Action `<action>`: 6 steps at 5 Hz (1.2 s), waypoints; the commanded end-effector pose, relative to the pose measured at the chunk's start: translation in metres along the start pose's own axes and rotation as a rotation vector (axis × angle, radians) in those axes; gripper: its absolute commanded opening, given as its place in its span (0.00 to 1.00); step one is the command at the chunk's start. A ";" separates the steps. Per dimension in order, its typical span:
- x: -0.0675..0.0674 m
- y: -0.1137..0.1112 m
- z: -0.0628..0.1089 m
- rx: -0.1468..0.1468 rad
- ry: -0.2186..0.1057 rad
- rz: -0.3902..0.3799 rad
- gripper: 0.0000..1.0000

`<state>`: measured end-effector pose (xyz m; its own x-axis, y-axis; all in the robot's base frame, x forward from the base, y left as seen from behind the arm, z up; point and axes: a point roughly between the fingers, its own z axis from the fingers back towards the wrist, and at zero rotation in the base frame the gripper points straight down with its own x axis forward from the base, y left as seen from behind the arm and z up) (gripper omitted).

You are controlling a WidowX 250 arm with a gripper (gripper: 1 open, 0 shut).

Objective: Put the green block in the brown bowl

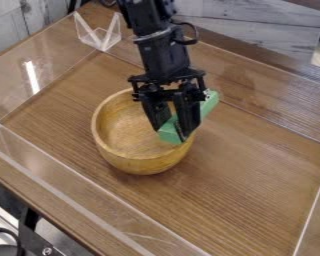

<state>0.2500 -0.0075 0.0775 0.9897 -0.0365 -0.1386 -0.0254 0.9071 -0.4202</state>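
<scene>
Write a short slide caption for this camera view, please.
Black robot fingers grip a green block tilted over the right rim of a brown wooden bowl on a wood-grain table.

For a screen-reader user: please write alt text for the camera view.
A black robot gripper holds a green block tilted over the right rim of a brown bowl, jaws shut on it. The bowl sits on a wooden table.

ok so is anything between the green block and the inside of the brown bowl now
Nothing visible. The gripper, jaws shut on the green block, holds it tilted at the right rim of the brown bowl, its lower end already inside the rim. The bowl's inside looks bare.
</scene>
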 end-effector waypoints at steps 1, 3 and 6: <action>0.008 -0.004 0.011 0.015 -0.035 -0.029 0.00; 0.007 -0.003 0.012 0.010 -0.026 -0.037 0.00; 0.003 0.001 0.015 -0.002 -0.021 -0.047 0.00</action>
<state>0.2459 -0.0038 0.0776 0.9848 -0.0671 -0.1604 -0.0102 0.8986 -0.4386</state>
